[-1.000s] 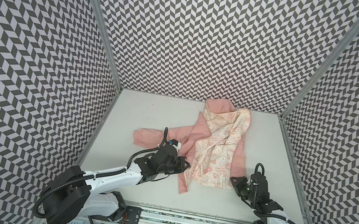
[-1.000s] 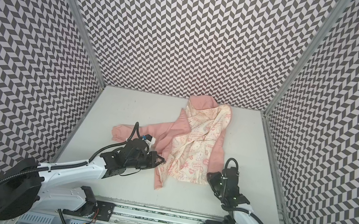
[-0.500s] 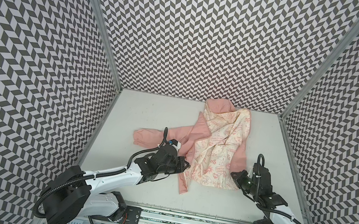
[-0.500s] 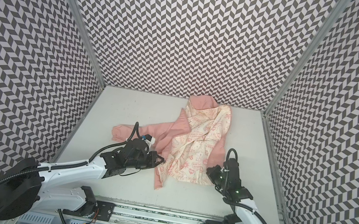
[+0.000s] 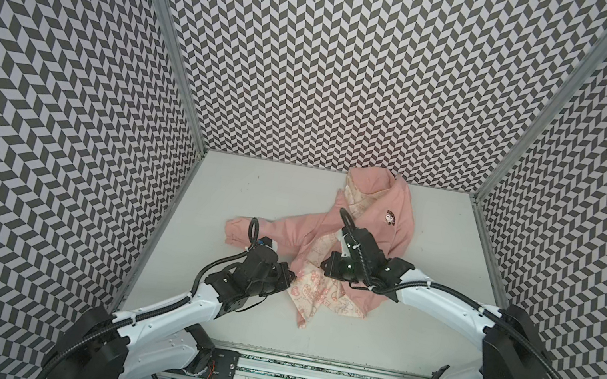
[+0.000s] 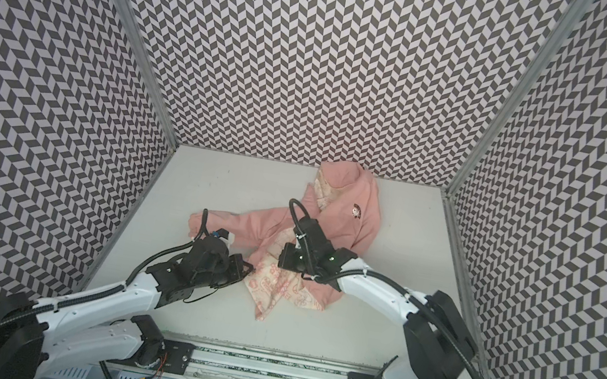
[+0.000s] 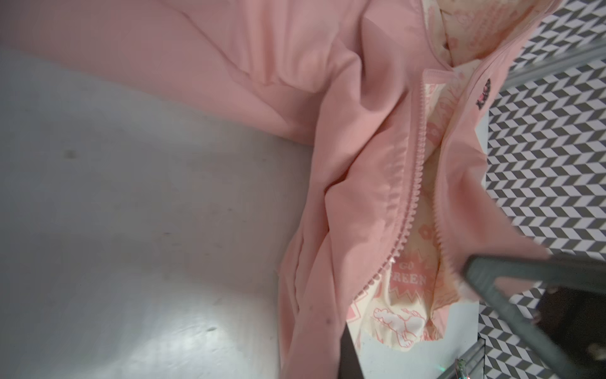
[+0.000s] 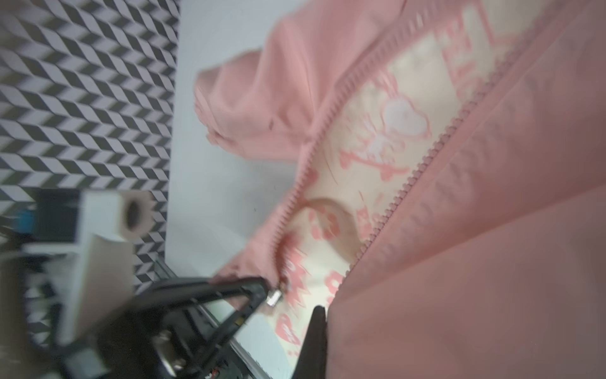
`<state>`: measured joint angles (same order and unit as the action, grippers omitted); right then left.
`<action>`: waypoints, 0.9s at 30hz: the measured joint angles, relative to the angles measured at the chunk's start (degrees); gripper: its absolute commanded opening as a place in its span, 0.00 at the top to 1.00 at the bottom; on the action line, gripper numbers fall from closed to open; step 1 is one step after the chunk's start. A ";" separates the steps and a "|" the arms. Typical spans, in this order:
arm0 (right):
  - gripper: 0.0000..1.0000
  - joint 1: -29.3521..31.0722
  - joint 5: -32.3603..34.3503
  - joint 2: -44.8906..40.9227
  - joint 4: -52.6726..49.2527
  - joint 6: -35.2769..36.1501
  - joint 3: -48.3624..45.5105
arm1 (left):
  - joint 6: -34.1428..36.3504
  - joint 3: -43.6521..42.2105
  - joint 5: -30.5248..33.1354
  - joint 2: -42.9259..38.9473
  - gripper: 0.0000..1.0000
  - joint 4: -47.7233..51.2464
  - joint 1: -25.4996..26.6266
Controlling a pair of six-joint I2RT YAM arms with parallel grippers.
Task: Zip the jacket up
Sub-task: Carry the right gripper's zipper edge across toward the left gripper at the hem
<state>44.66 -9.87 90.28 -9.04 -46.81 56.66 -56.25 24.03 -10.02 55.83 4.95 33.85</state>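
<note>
Position: the jacket (image 5: 311, 234) lies crumpled on the white table (image 5: 251, 190), right of centre. Its hood (image 5: 369, 179) is at the back edge and one sleeve (image 5: 237, 229) stretches toward the left edge.

The zipper is open: the tooth rows (image 7: 416, 170) stand apart, with cream printed lining (image 7: 410, 282) between them.

Grip: the left gripper (image 5: 292, 279) is pinched closed on the lower end of one zipper edge. The right gripper (image 5: 324, 266) is clamped on the opposite front panel (image 5: 398, 241), which is folded across the lining.
</note>
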 measured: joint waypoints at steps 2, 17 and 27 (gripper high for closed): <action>1.00 0.76 -0.68 1.73 1.03 -1.09 -2.14 | 0.15 -0.72 0.26 -2.56 1.00 2.21 -1.49; 0.96 0.87 -5.46 4.13 16.00 -8.57 -10.93 | 0.31 -1.95 -2.21 -0.26 1.00 1.92 -2.23; 0.84 0.90 -7.19 8.15 22.12 -12.39 -12.55 | 0.52 -1.95 -3.08 -0.44 1.00 1.16 -2.32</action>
<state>45.56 -17.06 98.43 13.08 -59.20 44.12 -55.72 22.09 -13.10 55.40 6.11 31.53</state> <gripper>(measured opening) 0.126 0.048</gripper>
